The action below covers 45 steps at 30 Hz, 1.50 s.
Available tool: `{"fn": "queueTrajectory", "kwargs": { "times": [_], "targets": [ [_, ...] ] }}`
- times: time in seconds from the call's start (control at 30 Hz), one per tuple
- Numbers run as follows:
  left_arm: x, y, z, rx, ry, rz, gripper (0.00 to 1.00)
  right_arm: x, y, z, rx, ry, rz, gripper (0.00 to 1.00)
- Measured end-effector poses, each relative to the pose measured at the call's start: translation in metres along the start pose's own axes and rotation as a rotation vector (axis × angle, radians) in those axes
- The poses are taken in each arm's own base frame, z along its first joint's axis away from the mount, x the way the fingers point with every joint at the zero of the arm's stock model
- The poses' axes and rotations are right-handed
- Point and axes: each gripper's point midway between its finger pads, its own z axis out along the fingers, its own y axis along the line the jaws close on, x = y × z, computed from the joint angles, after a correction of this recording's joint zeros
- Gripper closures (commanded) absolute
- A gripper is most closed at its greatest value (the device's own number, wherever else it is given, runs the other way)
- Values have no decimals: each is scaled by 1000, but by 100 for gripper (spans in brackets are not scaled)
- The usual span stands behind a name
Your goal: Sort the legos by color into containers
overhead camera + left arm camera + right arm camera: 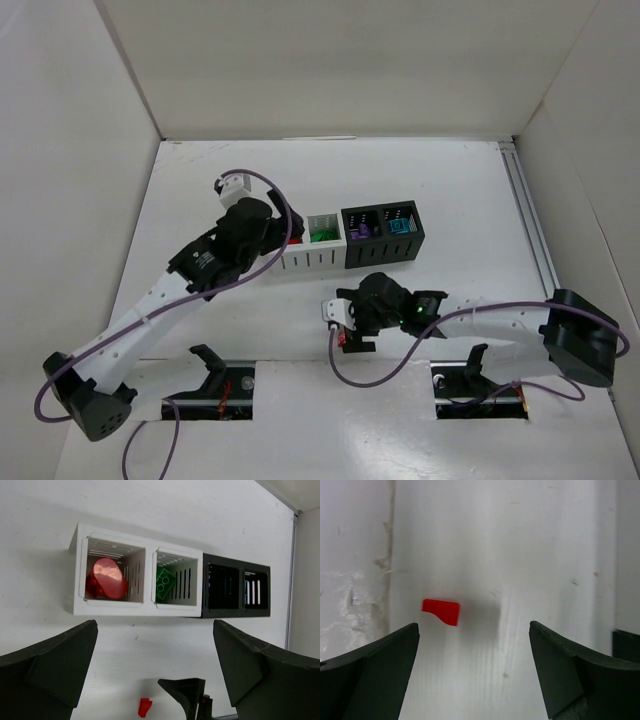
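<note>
White tabletop [470, 200] floors an enclosure of plain white walls [330, 60], and the row of bins [115, 609], four slatted squares joined side by side, stands near its middle.

Counting from the row's left end:
- The first white bin [81, 570] holds translucent red pieces [106, 578].
- The second white bin [198, 580] holds a green brick [165, 582].
- The first black bin [360, 256] holds a purple piece [363, 232].
- The last black bin [402, 250] holds a teal piece [398, 226].

The left gripper [154, 625] hangs above the row's left end. In the overhead view its arm covers most of the first white bin. Its jaws are spread wide, with nothing between them.

The right gripper [473, 626] sits low over the table on the near side of the row, in front of the seam between the white and black bins. Its jaws are also spread wide.

One red lego [441, 611] lies flat on the table, outside the row and on its near side. It is just ahead of the right gripper's open gap. In the right wrist view it sits closer to the finger on the view's left, and neither finger touches it.
</note>
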Motion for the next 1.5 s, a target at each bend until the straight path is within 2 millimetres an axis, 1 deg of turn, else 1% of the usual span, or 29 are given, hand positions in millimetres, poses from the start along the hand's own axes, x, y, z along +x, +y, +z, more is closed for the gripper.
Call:
{"fn": "queueTrajectory", "kwargs": {
  "times": [0.07, 0.13, 0.3, 0.4, 0.43, 0.5, 0.53, 0.7, 0.93, 0.97, 1.0, 1.1, 1.2, 1.27, 1.33, 1.4, 1.43, 1.5],
  "targets": [
    [3, 1, -12, 30, 0, 10, 0, 5, 11, 7, -43, 18, 2, 7],
    [7, 9, -18, 25, 8, 16, 0, 11, 18, 13, -70, 41, 7, 7],
    [22, 29, -20, -24, 47, 39, 0, 23, 27, 24, -98, 83, 41, 10],
    [30, 37, -19, -49, 70, 55, 0, 19, 28, 30, -93, 69, 56, 12],
    [32, 39, -19, -55, 78, 59, 0, 18, 28, 31, -91, 63, 60, 19],
    [33, 40, -19, -59, 81, 60, 0, 16, 28, 34, -88, 56, 64, 27],
    [33, 40, -20, -59, 81, 61, 0, 15, 27, 35, -87, 54, 68, 34],
    [34, 42, -20, -66, 86, 64, 0, 14, 27, 37, -82, 49, 89, 39],
    [34, 42, -20, -67, 87, 64, 0, 16, 28, 36, -70, 55, 132, 40],
    [34, 42, -20, -67, 87, 64, 0, 16, 28, 36, -68, 53, 137, 42],
    [34, 42, -20, -67, 87, 64, 0, 16, 28, 36, -67, 51, 142, 53],
    [34, 42, -20, -68, 87, 61, 0, 17, 28, 36, -62, 52, 157, 63],
    [34, 42, -20, -68, 86, 58, 0, 18, 27, 34, -48, 53, 162, 68],
    [33, 42, -20, -67, 84, 57, 0, 19, 26, 31, -38, 56, 159, 69],
    [32, 43, -22, -68, 78, 55, 0, 16, 25, 27, -32, 48, 154, 71],
    [30, 45, -24, -72, 71, 54, 0, 7, 21, 23, -25, 26, 142, 71],
    [29, 46, -25, -76, 64, 51, 0, 1, 18, 20, -20, 17, 132, 71],
    [27, 49, -27, -83, 56, 43, 0, -20, 7, 15, -3, -15, 104, 71]
  ]
}}
